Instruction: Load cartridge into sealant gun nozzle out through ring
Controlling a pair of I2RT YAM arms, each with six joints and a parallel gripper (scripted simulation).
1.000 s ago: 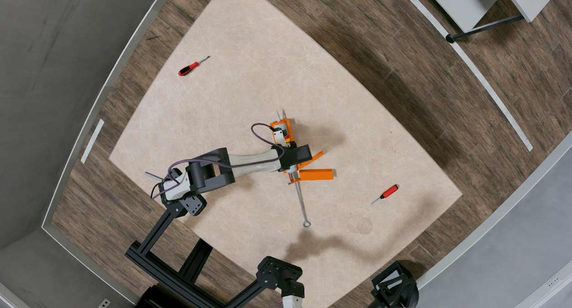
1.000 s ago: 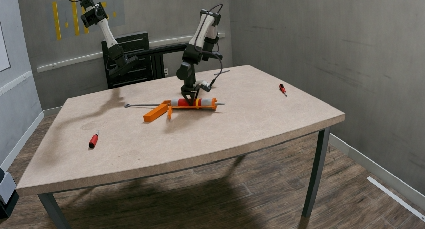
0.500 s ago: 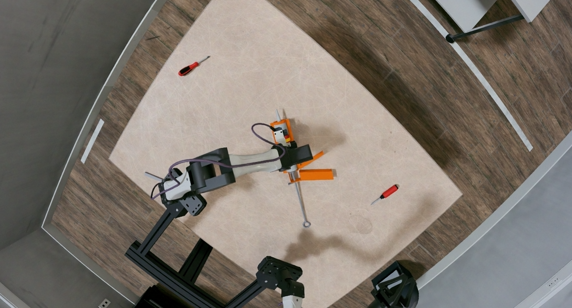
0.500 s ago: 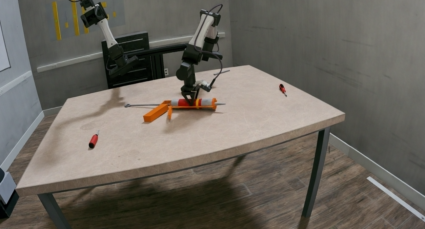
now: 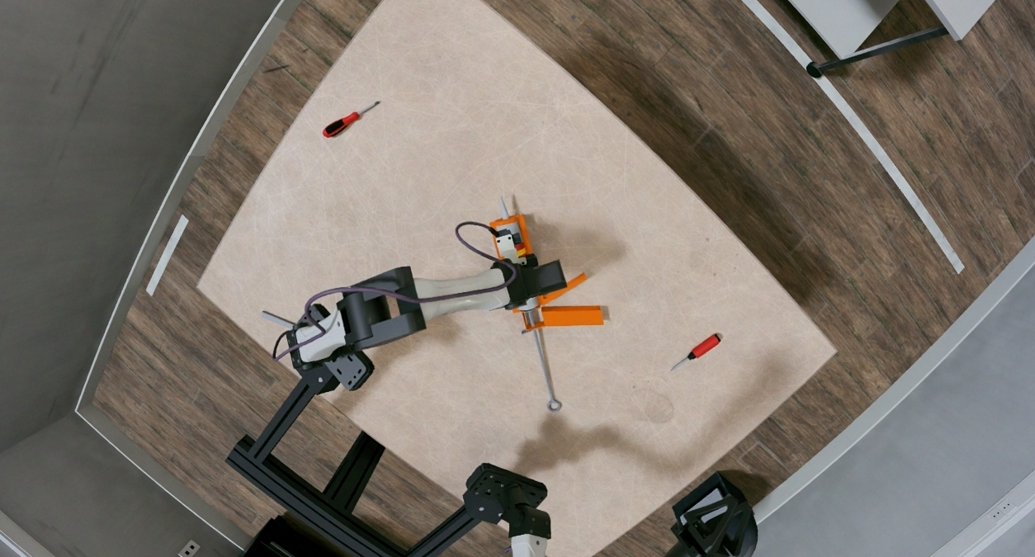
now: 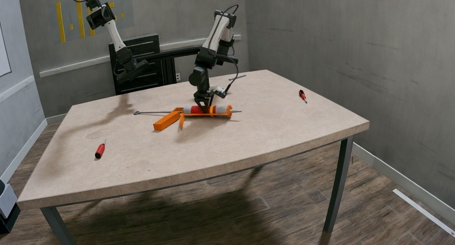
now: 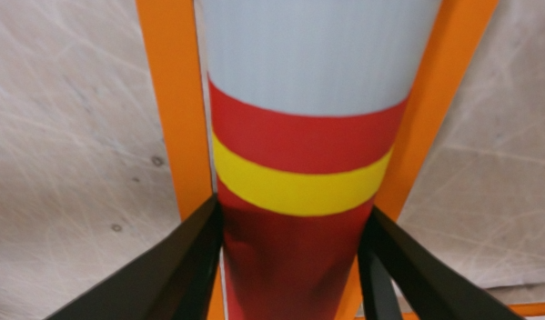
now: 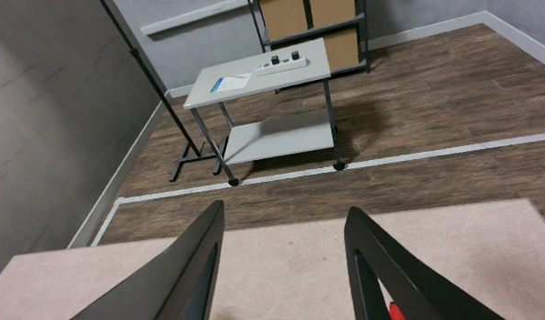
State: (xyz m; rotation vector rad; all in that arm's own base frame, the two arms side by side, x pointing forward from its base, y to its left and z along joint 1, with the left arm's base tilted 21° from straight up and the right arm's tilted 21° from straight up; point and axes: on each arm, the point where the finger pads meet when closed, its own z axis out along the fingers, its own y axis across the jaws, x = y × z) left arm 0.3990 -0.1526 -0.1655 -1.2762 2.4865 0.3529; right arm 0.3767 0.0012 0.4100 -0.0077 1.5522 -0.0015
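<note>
The orange sealant gun (image 5: 572, 315) (image 6: 166, 120) (image 7: 176, 114) lies on the table, its plunger rod (image 5: 544, 368) (image 6: 152, 111) reaching far out behind the handle. The red, yellow and grey cartridge (image 6: 196, 109) (image 7: 302, 143) lies lengthwise between the gun's rails. Its nozzle (image 5: 504, 207) (image 6: 236, 111) sticks out through the front ring (image 6: 229, 112). My left gripper (image 6: 203, 110) (image 7: 291, 209) is shut on the cartridge's red middle from above. The wrist hides part of the cartridge in the top view. The thumb plate is too small to make out. My right gripper (image 8: 285, 215) is open and empty, away from the gun.
A red screwdriver (image 5: 703, 346) (image 6: 99, 151) lies off the handle side. A black and red screwdriver (image 5: 340, 125) (image 6: 302, 94) lies toward the far side. A thin grey bar (image 5: 277, 319) (image 6: 237, 77) is near the left arm's base.
</note>
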